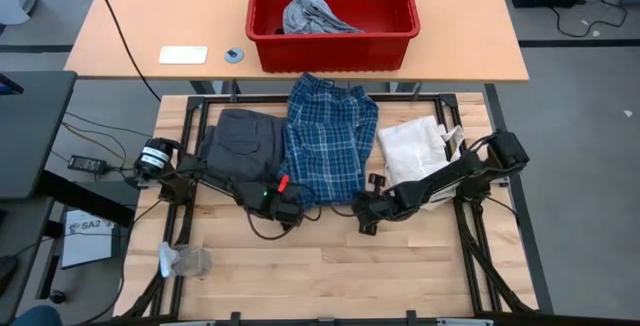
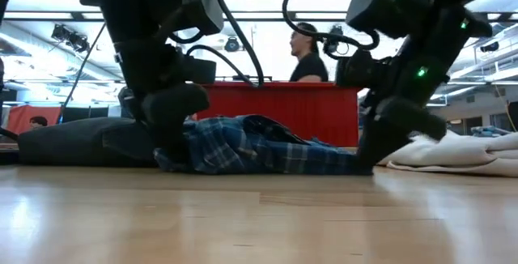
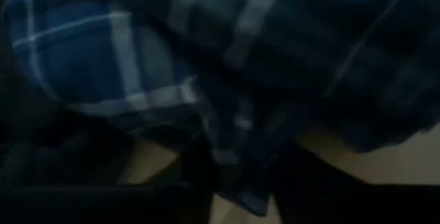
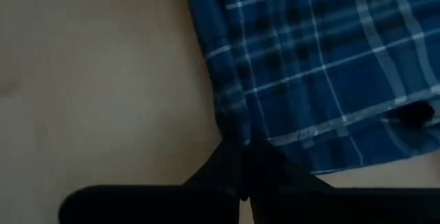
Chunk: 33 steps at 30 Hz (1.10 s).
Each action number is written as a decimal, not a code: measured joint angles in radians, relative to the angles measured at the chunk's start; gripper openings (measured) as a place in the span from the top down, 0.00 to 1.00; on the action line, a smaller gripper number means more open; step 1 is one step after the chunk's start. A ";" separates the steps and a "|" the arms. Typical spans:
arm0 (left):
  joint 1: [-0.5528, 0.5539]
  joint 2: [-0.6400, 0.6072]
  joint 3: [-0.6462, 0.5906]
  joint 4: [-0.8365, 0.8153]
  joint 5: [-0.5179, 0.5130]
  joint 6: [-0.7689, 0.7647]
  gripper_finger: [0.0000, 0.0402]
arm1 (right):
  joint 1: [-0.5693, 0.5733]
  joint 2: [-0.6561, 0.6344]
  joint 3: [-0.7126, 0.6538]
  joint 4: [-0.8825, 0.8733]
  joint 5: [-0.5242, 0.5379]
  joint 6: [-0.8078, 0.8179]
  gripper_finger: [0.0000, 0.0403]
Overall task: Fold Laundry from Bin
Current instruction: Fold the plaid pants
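Laundry lies across the far half of the table (image 1: 330, 266): grey shorts (image 1: 243, 142) to the left, the plaid shorts (image 1: 332, 138) in the middle, a white bag (image 1: 412, 148) to the right, all three touching or nearly so. One light grey piece (image 1: 312, 14) sits in the red bin (image 1: 262, 6) on the bench beyond.

Running from the bin side toward the near edge, the plaid shorts' long axis ends at a near hem, where both arms meet it. The left gripper (image 1: 287, 206) sits at the near left corner, the right gripper (image 1: 366, 209) at the near right corner, so each arm has its own corner and neither is plainly nearer. In the low view both come down onto the hem from above. From the right wrist, its fingers are pressed together on the plaid shorts' edge. From the left wrist, plaid cloth bunches between the dark fingers (image 3: 199, 183), which look to be pinching it, though the view is dark. My judgement: the fold would carry this hem away from the arms, toward the bin.

A white card (image 1: 183, 55) and a tape roll (image 1: 234, 55) lie on the bench; their writing is too small to read. A sheet (image 1: 85, 238) on the floor shows letters like "SA2".
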<state>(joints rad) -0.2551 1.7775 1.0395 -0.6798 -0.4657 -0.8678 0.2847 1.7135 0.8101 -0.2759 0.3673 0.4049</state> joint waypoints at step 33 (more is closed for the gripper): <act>-0.580 0.086 0.202 0.429 -0.161 -0.730 0.46 | 0.499 -0.151 -0.003 -0.130 -0.095 0.576 0.98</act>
<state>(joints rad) -0.8350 1.8638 1.2419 -0.2506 -0.6264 -1.5981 0.7841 1.5628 0.8066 -0.4061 0.2721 0.9812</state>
